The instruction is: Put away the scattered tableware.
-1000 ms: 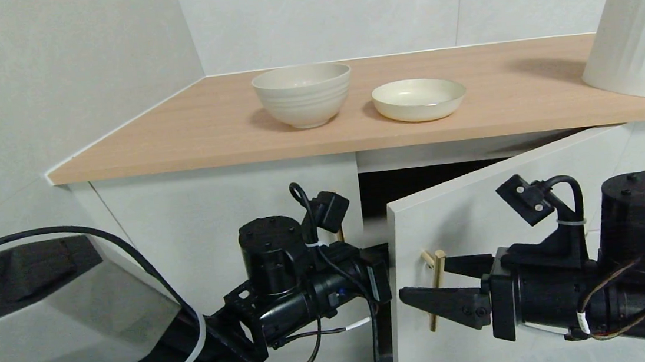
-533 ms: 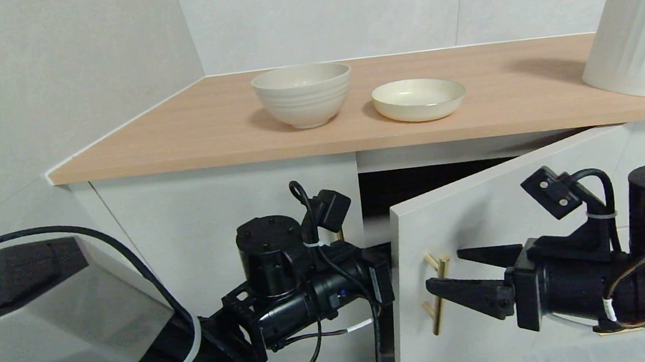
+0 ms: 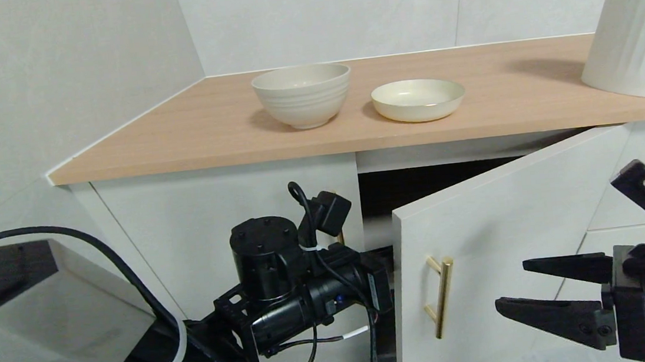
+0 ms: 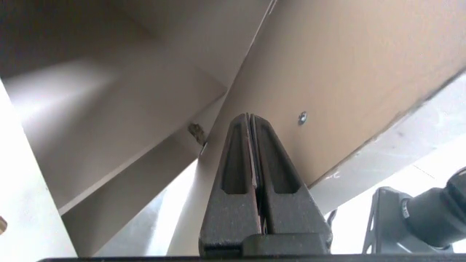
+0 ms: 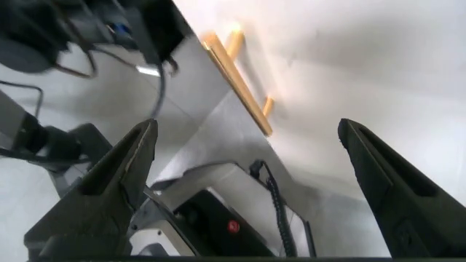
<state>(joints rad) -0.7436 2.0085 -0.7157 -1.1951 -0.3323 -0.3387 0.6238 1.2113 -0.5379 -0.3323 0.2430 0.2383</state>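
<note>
**Left to right.** The left gripper (image 4: 250, 120) is shown with its fingers pressed together and nothing between them. It is pointed into the dark opening of the cabinet, close to the inner face of the cabinet door (image 3: 509, 216); whether it touches the door cannot be told.

The ribbed bowl (image 3: 302, 95) stands upright on the tabletop (image 3: 177, 142), above and beyond this gripper. It is judged to be glazed ceramic: rigid, smooth, fairly heavy for its size and liable to chip. A hold across the rim is advised, with one finger inside the wall and one outside, since the rounded body would slip from a grasp around the outside.

The shallow dish (image 3: 418, 99) lies just beside the bowl and apart from it, above and between the two grippers. It is judged lighter but equally brittle. Its low, flared rim offers little purchase, so a pinch across the near edge of the rim is suggested.

The brass handle (image 3: 441, 295) is mounted upright on the half-open door, near the fingertips of the right gripper (image 3: 511, 285) but clear of them. This gripper is held level with its fingers spread wide and nothing between them.

Both pieces of tableware are therefore judged not yet taken up, with the cabinet opened to receive them.
</note>
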